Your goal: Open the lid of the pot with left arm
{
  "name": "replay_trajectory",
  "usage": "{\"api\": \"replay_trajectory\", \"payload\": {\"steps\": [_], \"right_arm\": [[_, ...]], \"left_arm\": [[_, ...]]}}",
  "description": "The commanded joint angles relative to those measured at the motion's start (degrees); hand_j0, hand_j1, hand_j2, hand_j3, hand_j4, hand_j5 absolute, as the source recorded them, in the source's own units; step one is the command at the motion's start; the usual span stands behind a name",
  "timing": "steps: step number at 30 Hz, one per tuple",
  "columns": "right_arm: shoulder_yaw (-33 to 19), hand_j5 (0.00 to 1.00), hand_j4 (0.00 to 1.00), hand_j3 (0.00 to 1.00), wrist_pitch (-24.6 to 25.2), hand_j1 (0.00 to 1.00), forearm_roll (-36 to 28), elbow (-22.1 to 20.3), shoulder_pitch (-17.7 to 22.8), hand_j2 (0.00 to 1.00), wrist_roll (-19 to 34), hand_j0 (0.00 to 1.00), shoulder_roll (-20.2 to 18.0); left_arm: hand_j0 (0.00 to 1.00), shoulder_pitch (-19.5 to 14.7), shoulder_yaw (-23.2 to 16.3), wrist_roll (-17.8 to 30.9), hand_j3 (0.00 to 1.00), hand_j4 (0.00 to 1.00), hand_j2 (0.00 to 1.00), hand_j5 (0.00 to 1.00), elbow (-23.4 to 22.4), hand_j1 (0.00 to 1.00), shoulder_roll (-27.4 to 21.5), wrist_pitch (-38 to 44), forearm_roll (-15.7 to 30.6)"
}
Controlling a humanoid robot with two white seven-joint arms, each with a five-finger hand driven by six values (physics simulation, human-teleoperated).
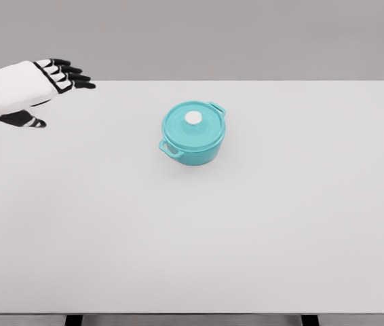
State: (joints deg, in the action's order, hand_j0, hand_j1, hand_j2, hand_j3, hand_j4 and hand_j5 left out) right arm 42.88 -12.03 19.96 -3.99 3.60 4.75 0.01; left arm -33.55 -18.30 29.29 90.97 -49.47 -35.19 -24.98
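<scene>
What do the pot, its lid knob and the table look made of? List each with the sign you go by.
Pot: probably enamelled metal; even teal coat with a soft sheen, thick walls, moulded loop handles. As a render, it could equally be plastic.
Lid knob: white, smooth, matte; ceramic or plastic, cannot tell which.
Table: flat pale grey top, matte, no grain or reflections; looks like laminate or painted board.

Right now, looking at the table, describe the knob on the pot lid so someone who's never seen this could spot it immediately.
Start with the wide white table; a little above its middle sits the only pot, teal with two side handles. Its matching lid is on, and at the lid's centre is the knob. It is small, round and white, the only non-teal part of the pot, well apart from the open left hand.
</scene>
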Motion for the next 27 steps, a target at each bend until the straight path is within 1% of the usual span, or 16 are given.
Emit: {"api": "replay_trajectory", "payload": {"steps": [1, 3, 4, 5, 6, 7, 9, 10, 12, 14, 15, 16, 17, 21, 24, 27], "right_arm": [[0.0, 1.00, 1.00, 1.00, 0.0, 1.00, 0.0, 0.0, 0.0, 1.00, 0.0, 1.00, 0.0], [0.0, 1.00, 1.00, 1.00, 0.0, 1.00, 0.0, 0.0, 0.0, 1.00, 0.0, 1.00, 0.0], [0.0, 1.00, 1.00, 1.00, 0.0, 1.00, 0.0, 0.0, 0.0, 1.00, 0.0, 1.00, 0.0], [0.0, 1.00, 1.00, 1.00, 0.0, 1.00, 0.0, 0.0, 0.0, 1.00, 0.0, 1.00, 0.0], [0.0, 1.00, 1.00, 1.00, 0.0, 1.00, 0.0, 0.0, 0.0, 1.00, 0.0, 1.00, 0.0], [0.0, 1.00, 1.00, 1.00, 0.0, 1.00, 0.0, 0.0, 0.0, 1.00, 0.0, 1.00, 0.0], [0.0, 1.00, 1.00, 1.00, 0.0, 1.00, 0.0, 0.0, 0.0, 1.00, 0.0, 1.00, 0.0], [0.0, 1.00, 1.00, 1.00, 0.0, 1.00, 0.0, 0.0, 0.0, 1.00, 0.0, 1.00, 0.0], [0.0, 1.00, 1.00, 1.00, 0.0, 1.00, 0.0, 0.0, 0.0, 1.00, 0.0, 1.00, 0.0], [0.0, 1.00, 1.00, 1.00, 0.0, 1.00, 0.0, 0.0, 0.0, 1.00, 0.0, 1.00, 0.0], [0.0, 1.00, 1.00, 1.00, 0.0, 1.00, 0.0, 0.0, 0.0, 1.00, 0.0, 1.00, 0.0], [0.0, 1.00, 1.00, 1.00, 0.0, 1.00, 0.0, 0.0, 0.0, 1.00, 0.0, 1.00, 0.0], [0.0, 1.00, 1.00, 1.00, 0.0, 1.00, 0.0, 0.0, 0.0, 1.00, 0.1, 1.00, 0.0], [0.0, 1.00, 1.00, 1.00, 0.0, 1.00, 0.0, 0.0, 0.0, 1.00, 0.0, 1.00, 0.0], [0.0, 1.00, 1.00, 1.00, 0.0, 1.00, 0.0, 0.0, 0.0, 1.00, 0.0, 1.00, 0.0], [0.0, 1.00, 1.00, 1.00, 0.0, 1.00, 0.0, 0.0, 0.0, 1.00, 0.0, 1.00, 0.0]], "left_arm": [[1.00, -1.3, -12.4, 0.3, 1.00, 1.00, 1.00, 1.00, -1.8, 1.00, -0.3, 0.2, 5.8], [1.00, -10.4, -22.8, 0.3, 1.00, 1.00, 1.00, 1.00, -3.3, 1.00, 0.5, 0.2, 5.8], [1.00, -12.8, -26.6, 0.2, 1.00, 1.00, 1.00, 1.00, -3.6, 1.00, 1.9, 0.2, 5.9], [1.00, -14.6, -28.3, 0.2, 1.00, 1.00, 1.00, 1.00, -4.7, 1.00, 6.8, 0.2, 5.8], [1.00, -15.1, -28.5, 0.3, 1.00, 1.00, 1.00, 1.00, -6.0, 1.00, 9.0, 0.2, 5.7], [1.00, -16.9, -29.5, 0.3, 1.00, 1.00, 1.00, 1.00, -8.5, 1.00, 13.2, 0.2, 5.8], [1.00, -21.3, -31.3, 0.3, 1.00, 1.00, 1.00, 1.00, -12.1, 1.00, 14.3, 0.2, 5.9], [1.00, -23.7, -31.3, 0.2, 1.00, 1.00, 1.00, 1.00, -17.4, 1.00, 14.3, 0.2, 6.1], [1.00, -27.4, -32.0, 0.1, 1.00, 1.00, 1.00, 1.00, -24.6, 1.00, 16.0, 0.2, 6.1], [1.00, -28.7, -32.1, 0.2, 1.00, 1.00, 1.00, 1.00, -30.1, 1.00, 18.9, 0.2, 6.1], [1.00, -29.6, -32.1, 0.6, 1.00, 1.00, 1.00, 1.00, -34.8, 1.00, 22.9, 0.2, 5.9], [1.00, -30.0, -32.0, 1.5, 1.00, 1.00, 1.00, 1.00, -36.9, 1.00, 25.2, 0.2, 5.9], [1.00, -30.2, -32.0, 2.8, 1.00, 1.00, 1.00, 1.00, -37.7, 1.00, 26.5, 0.2, 5.9], [1.00, -30.2, -32.4, 2.8, 1.00, 1.00, 1.00, 1.00, -37.5, 1.00, 27.5, 0.2, 5.8], [1.00, -32.5, -35.6, 2.3, 1.00, 1.00, 1.00, 1.00, -37.6, 1.00, 27.9, 0.2, 6.0], [1.00, -33.3, -38.4, 2.2, 1.00, 1.00, 1.00, 1.00, -37.8, 1.00, 30.7, 0.2, 5.8]]}}
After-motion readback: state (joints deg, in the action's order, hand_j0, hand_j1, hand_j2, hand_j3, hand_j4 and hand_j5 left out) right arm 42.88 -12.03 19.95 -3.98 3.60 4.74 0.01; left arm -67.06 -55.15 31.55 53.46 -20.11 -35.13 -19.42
